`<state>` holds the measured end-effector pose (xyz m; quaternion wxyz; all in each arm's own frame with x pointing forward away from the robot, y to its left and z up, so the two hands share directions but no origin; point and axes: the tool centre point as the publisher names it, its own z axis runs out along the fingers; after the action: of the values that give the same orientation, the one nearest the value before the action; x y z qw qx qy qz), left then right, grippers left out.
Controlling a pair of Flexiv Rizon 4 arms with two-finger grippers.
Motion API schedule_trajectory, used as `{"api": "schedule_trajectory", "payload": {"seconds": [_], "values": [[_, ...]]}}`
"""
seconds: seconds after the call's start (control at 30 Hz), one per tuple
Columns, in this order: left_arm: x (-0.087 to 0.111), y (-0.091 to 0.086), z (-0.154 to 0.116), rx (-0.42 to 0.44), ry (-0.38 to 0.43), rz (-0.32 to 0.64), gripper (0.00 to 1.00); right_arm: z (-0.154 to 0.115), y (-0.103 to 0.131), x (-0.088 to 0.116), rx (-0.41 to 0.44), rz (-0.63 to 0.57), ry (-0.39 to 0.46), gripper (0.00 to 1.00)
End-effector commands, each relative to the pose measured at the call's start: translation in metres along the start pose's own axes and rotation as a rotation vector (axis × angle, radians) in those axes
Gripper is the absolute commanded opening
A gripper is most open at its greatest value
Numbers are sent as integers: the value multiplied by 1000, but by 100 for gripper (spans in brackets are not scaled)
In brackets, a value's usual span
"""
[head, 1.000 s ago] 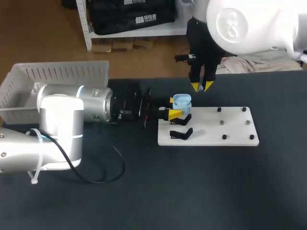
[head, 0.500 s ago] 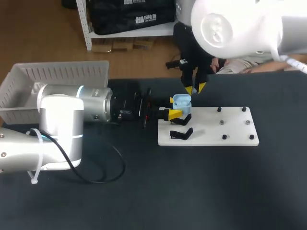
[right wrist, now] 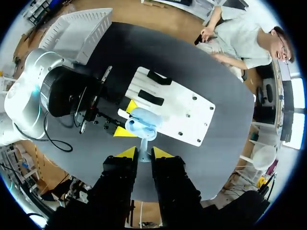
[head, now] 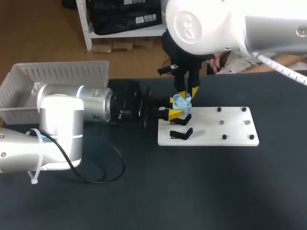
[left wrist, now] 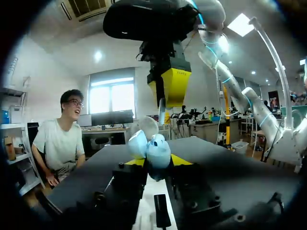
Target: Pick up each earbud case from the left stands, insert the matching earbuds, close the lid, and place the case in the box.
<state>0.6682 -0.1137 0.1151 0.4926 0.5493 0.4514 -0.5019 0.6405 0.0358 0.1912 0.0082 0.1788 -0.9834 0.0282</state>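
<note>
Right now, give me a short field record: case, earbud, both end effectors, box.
case: light blue earbud case, lid open, at white board's left edge
left end effector: shut on the earbud case
right end effector: above the case, shut on a light blue earbud
box: white, at table's far left corner

The silver-white cylindrical left arm (head: pixel 60 112) carries a teal light ring (head: pixel 80 89), with a black wrist module (head: pixel 125 106) at 3 o'clock and a loose black cable (head: pixel 98 181) at 5 o'clock. The glossy white rounded right arm (head: pixel 216 24) has a white ribbed hose (head: pixel 283 72) at 4 o'clock.
</note>
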Motion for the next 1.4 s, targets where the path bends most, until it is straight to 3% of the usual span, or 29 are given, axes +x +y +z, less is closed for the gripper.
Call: {"api": "schedule_trajectory", "payload": {"seconds": [0.03, 1.4], "values": [[1, 0, 0, -2, -4, 4, 0, 3, 6, -4, 8, 1, 11, 0], [1, 0, 0, -2, -4, 4, 0, 15, 19, -15, 6, -40, 18, 0]]}}
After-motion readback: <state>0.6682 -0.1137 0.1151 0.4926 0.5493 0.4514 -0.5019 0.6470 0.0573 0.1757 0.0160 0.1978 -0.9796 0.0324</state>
